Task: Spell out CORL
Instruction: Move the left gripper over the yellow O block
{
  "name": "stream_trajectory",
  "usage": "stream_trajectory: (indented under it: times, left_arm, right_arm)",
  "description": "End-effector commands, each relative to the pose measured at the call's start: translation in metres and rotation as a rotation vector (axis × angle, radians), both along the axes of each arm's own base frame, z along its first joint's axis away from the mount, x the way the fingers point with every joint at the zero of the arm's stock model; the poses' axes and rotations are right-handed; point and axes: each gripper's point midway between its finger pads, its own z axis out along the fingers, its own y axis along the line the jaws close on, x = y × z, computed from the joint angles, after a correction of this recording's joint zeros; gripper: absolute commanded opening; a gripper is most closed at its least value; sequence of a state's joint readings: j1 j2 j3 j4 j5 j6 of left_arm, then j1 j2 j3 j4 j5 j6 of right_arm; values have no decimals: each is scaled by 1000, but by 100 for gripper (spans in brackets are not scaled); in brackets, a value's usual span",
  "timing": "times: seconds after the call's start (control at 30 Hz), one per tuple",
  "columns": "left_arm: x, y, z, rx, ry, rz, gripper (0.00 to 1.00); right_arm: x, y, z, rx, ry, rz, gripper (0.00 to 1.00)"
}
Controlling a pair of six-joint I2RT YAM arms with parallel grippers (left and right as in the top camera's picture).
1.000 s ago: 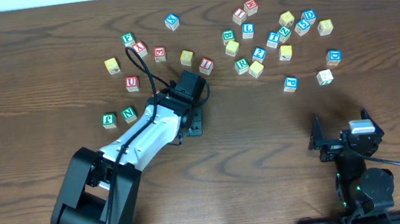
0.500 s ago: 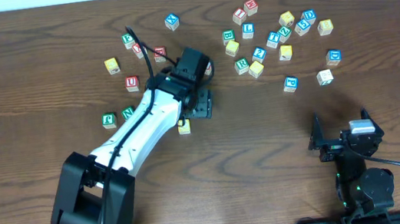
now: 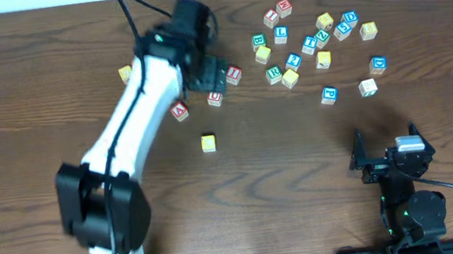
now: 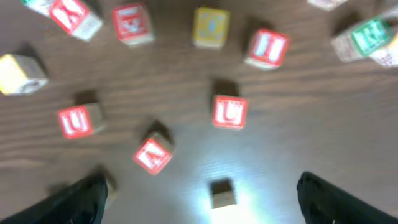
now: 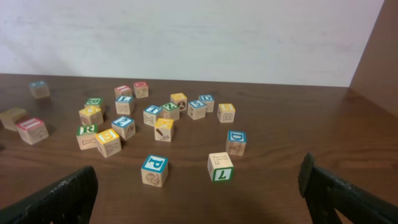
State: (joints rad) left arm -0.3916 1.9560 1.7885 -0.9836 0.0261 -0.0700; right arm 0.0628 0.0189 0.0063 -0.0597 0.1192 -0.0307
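A: Where was the small yellow-faced wooden cube (image 3: 208, 142)?

B: Alone on the brown wooden surface (image 3: 301, 161), between the left fingers (image 4: 78, 202) but clear below them. They were spread wide and empty.

A: Why alone?

B: Probably as the word's opening letter, with room beside it. The green-faced cube with a white R (image 3: 273, 74) sat in the cluster (image 5: 155, 118) beyond the right fingers (image 5: 56, 199), also wide apart, holding nothing.
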Motion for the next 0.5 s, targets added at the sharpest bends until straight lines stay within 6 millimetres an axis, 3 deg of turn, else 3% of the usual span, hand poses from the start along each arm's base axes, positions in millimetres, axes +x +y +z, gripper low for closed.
stream_trajectory:
  times: [0.0,0.17,0.47]
  left_arm:
    - [26,-3,-12,14,54,-63,96]
    - [57,-22,-29,-10,56,-114,96]
    - [69,-25,-42,7,39,-152,96]
  right_arm:
    - [0,0,-1,-8,5,4,99]
    - [0,0,-1,-8,5,4,99]
    - [0,0,-1,-8,5,4,99]
